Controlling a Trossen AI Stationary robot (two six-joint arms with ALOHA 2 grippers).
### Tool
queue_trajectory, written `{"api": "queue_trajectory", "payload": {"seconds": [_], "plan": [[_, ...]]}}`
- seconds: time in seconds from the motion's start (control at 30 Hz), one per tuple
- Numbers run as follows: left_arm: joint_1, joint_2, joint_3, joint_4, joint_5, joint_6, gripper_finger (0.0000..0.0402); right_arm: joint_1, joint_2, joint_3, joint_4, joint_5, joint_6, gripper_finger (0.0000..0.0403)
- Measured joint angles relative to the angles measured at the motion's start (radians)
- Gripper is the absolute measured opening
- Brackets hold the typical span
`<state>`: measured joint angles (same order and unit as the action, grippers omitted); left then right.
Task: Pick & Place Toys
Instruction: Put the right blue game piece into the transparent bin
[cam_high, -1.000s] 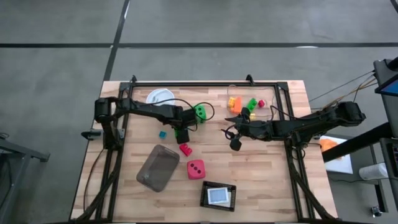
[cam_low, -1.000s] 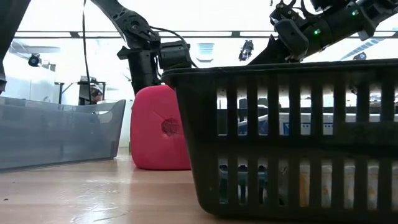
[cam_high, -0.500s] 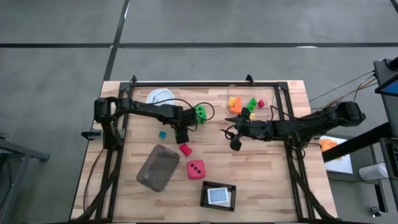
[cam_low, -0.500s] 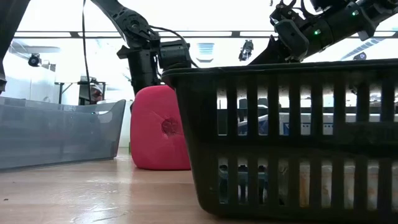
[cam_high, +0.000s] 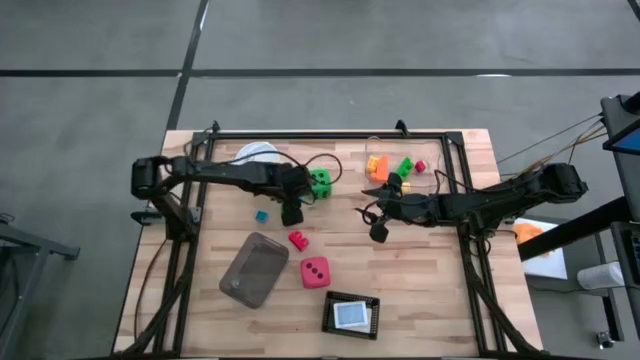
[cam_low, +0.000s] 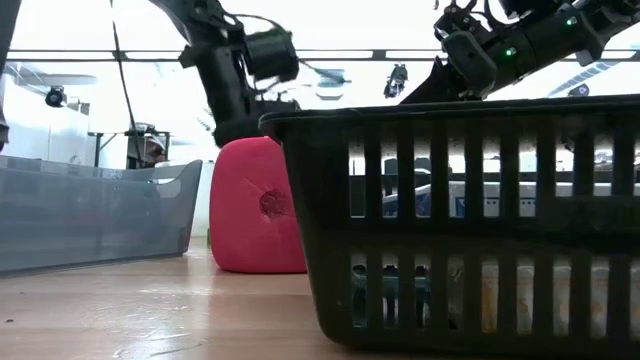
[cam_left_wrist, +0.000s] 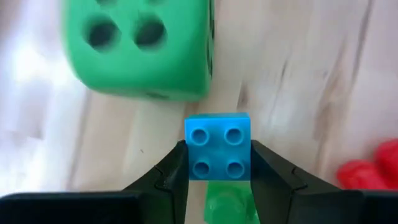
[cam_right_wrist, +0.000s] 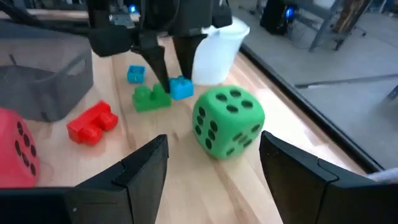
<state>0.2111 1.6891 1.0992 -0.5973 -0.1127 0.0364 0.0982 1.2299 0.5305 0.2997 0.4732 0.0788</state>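
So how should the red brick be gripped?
Across the narrow sides of the red brick, coming from above: it lies flat and alone on the table, apart from the pink die, so its long sides are open to the fingers.

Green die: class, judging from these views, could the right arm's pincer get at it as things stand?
Probably yes: the right pincer is open and faces the green die, with bare table between them.

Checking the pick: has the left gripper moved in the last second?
Yes. In the high view the left gripper, shut on the blue brick, has barely shifted; the low view shows it lifting.
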Motion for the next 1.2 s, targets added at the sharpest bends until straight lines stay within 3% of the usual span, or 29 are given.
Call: {"api": "queue_trajectory", "payload": {"seconds": [0.13, 0.43, 0.6, 0.83, 1.2], "plan": [[-0.004, -0.090, -0.013, 0.081, 0.024, 0.002, 0.0126, 0.008, 0.056, -0.034, 0.179, -0.003, -0.101, 0.0245], [-0.008, -0.241, -0.084, 0.326, 0.231, -0.018, 0.0126, 0.011, 0.302, -0.019, 0.517, 0.027, -0.334, 0.0245], [-0.009, -0.270, -0.114, 0.392, 0.268, -0.046, 0.0126, 0.032, 0.408, 0.053, 0.534, 0.194, -0.424, 0.0245], [-0.010, -0.272, -0.166, 0.526, 0.336, -0.094, 0.0126, 0.099, 0.458, 0.164, 0.511, 0.418, -0.550, 0.0245], [-0.010, -0.272, -0.225, 0.736, 0.350, -0.176, 0.0126, 0.175, 0.458, 0.217, 0.511, 0.393, -0.607, 0.0245]]}}
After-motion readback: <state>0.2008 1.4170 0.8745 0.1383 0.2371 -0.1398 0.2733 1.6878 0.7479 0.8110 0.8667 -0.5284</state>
